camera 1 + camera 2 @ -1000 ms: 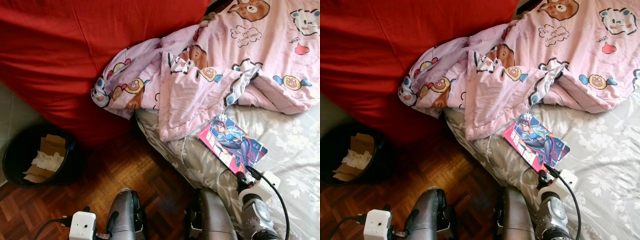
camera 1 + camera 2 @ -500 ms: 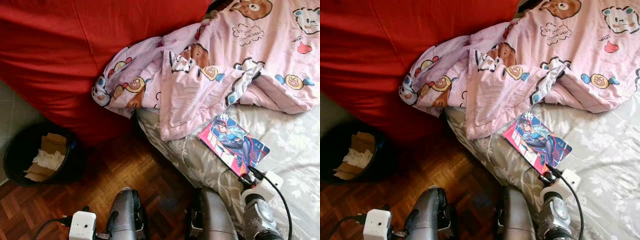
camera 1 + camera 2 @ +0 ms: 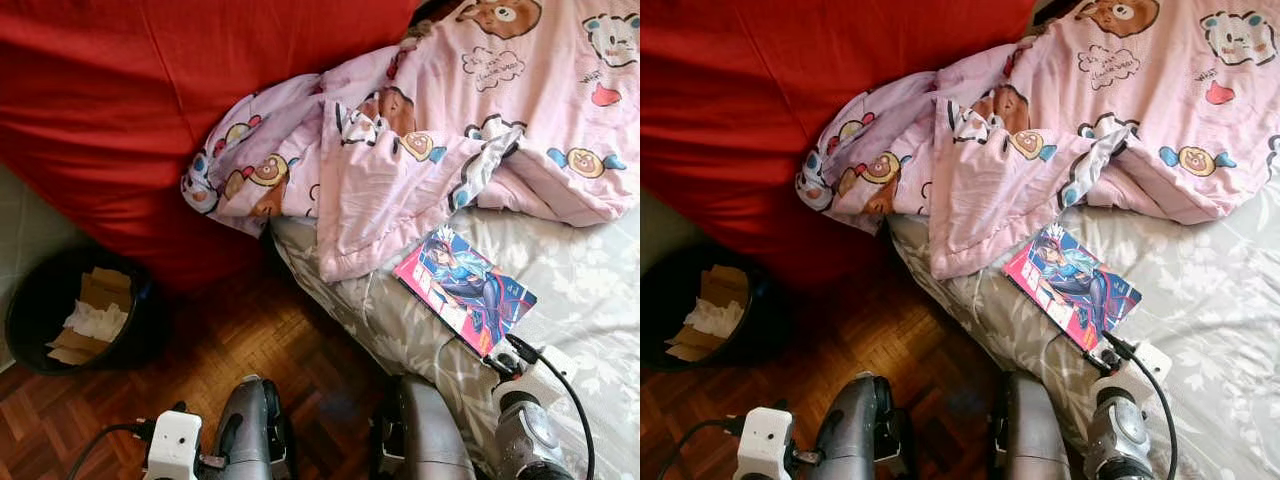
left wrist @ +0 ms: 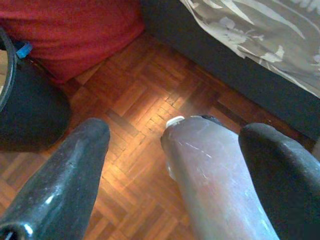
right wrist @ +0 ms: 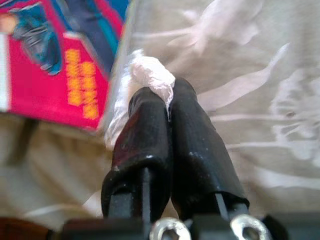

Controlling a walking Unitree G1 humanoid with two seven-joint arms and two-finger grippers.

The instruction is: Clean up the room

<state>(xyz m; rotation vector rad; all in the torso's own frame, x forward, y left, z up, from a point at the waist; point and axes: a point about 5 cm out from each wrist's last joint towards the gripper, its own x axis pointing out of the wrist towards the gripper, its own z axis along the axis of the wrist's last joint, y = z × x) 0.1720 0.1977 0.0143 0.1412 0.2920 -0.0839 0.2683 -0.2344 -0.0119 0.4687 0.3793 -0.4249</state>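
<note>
A comic book [image 3: 463, 288] with a magenta and blue cover lies in a clear plastic sleeve on the grey floral bed sheet [image 3: 585, 290], near the bed's edge. My right gripper [image 5: 168, 100] is shut at the book's near corner, with a crumple of the clear sleeve [image 5: 150, 72] pinched between its fingertips. The right wrist [image 3: 528, 425] rests low over the sheet. My left gripper [image 4: 177, 131] hangs open above the parquet floor [image 3: 265, 335] with nothing between its fingers.
A rumpled pink cartoon blanket [image 3: 420, 130] covers the bed beyond the book and spills onto a red cover [image 3: 150, 90]. A black waste bin [image 3: 75, 310] holding paper and cardboard stands on the floor to my left. My legs [image 3: 255, 430] stand beside the bed.
My right wrist has drawn slightly back and to the right with its fingers at the book's corner. The left wrist has shifted a little. The book lies about where it was.
</note>
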